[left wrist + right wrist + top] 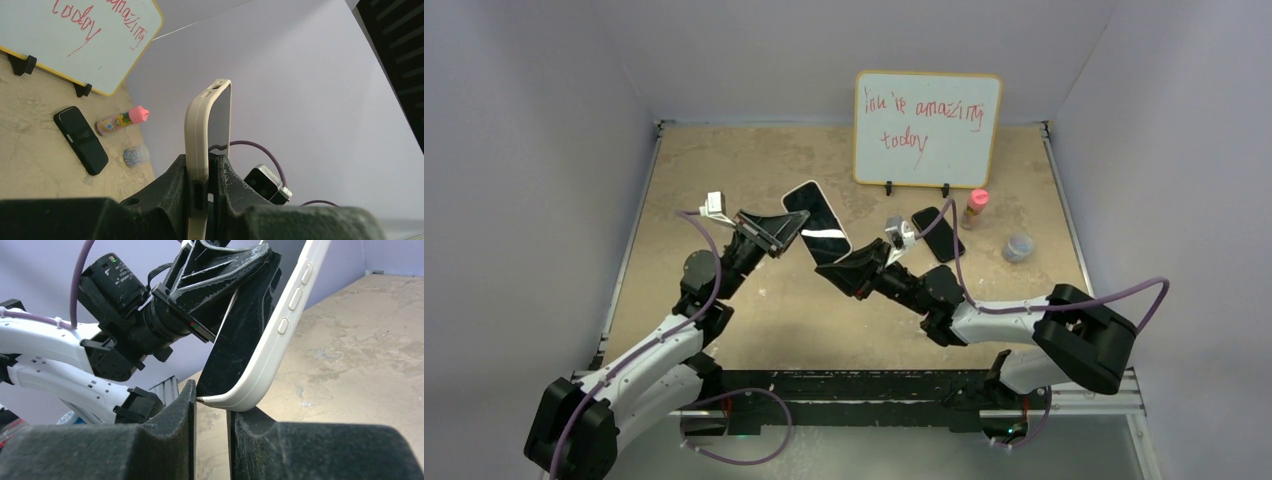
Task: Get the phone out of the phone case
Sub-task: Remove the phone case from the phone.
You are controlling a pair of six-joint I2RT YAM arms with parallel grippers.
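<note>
A phone with a black screen sits in a cream case (817, 222) and is held tilted above the table's middle. My left gripper (792, 228) is shut on its side edge; in the left wrist view the case (200, 130) stands upright between the jaws of the left gripper (212, 172). My right gripper (836, 262) is at the phone's lower end. In the right wrist view the case's bottom corner (240, 399) sits at the tips of the right gripper (212, 400), pinched between narrowly parted jaws. The case's side buttons (292, 297) show.
A second black phone (938, 234) lies flat on the table right of the grippers. A pink-capped bottle (975, 208) and a small jar (1018, 247) stand further right. A whiteboard (927, 115) on a stand is at the back. Walls enclose three sides.
</note>
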